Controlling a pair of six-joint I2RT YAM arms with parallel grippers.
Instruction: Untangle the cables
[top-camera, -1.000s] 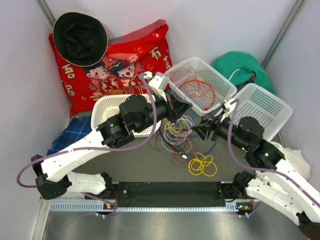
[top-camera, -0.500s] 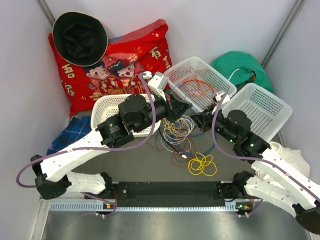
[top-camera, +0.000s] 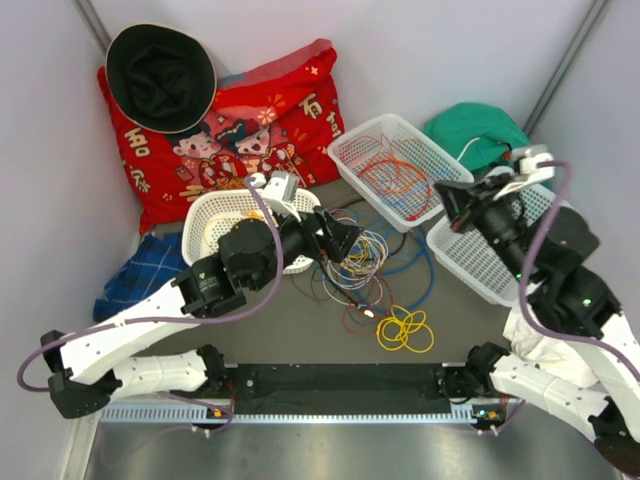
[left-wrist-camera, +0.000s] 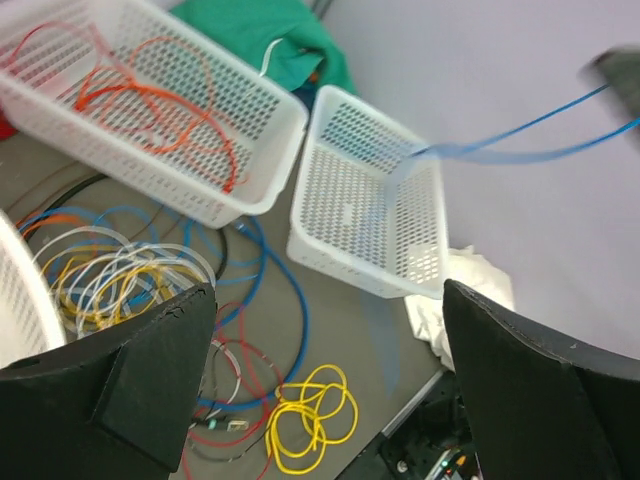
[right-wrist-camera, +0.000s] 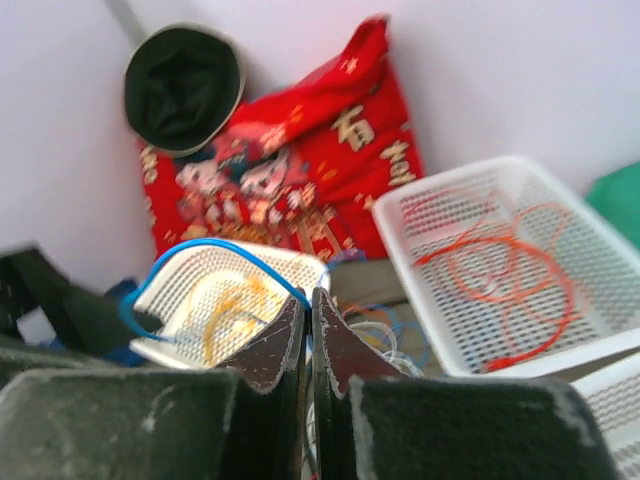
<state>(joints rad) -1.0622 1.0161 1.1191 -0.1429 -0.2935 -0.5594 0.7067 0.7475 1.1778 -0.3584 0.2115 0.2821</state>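
The right gripper (right-wrist-camera: 308, 296) is pinched closed on a blue cable (right-wrist-camera: 215, 243) and hangs high between the middle basket (top-camera: 345, 155) and the right-hand basket (top-camera: 470, 262). From the fingertips the strand arcs off to the left in the right wrist view. In the left wrist view it runs as a long slanting line across the right-hand basket. The left gripper (left-wrist-camera: 327, 300) stands wide apart, holding nothing, over the tangled cables (top-camera: 358, 262) heaped between the oval basket (top-camera: 200, 215) and the middle basket, which holds orange and red loops (top-camera: 400, 178). A yellow coil (top-camera: 404, 328) lies just apart from the heap, nearer the arm bases.
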